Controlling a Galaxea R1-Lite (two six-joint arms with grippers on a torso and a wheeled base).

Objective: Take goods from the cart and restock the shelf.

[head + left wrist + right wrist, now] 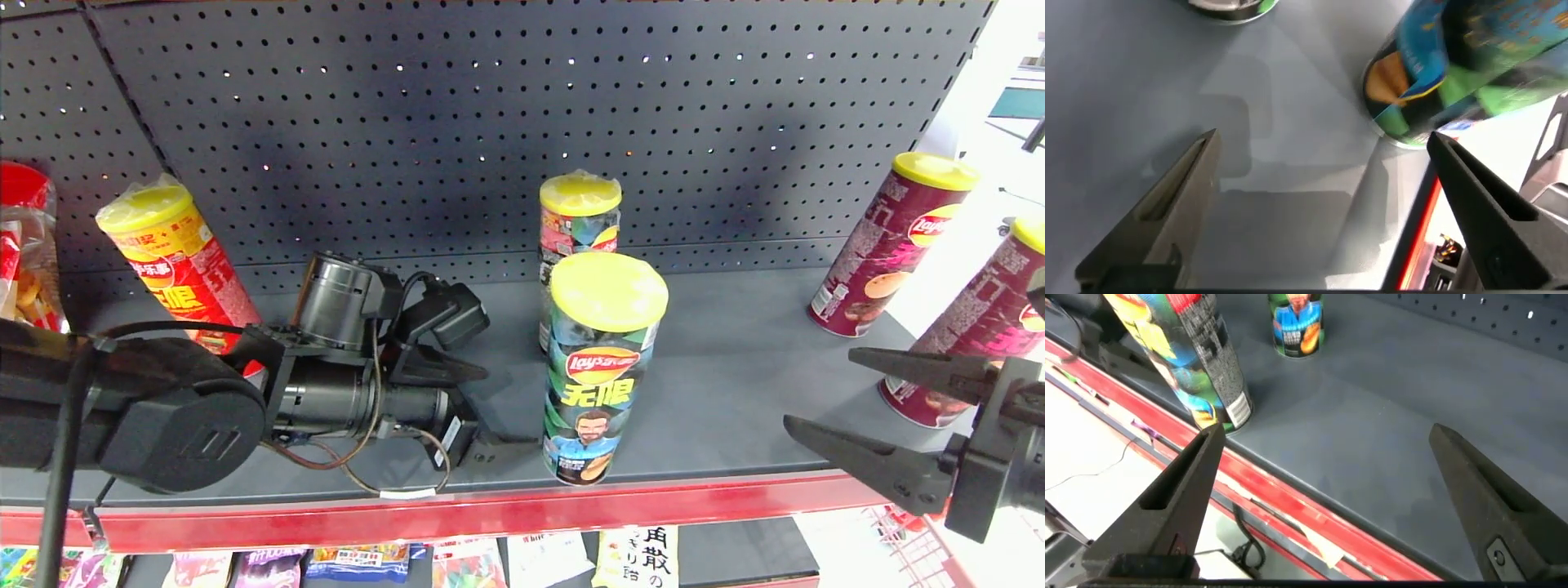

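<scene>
The right gripper (816, 390) hangs out in front of the red shelf lip (490, 510), its 2 fingers spread and nothing between them. Over the shelf (735, 367) the left gripper (494, 408) slants downward, also spread wide and empty. The chip can (600, 384) stands upright just inside the lip, just beyond the left fingertips on their right side; I cannot tell whether they touch. The left arm is nearer. 1 matching can (578, 212) stands behind, by the pegboard (490, 98).
</scene>
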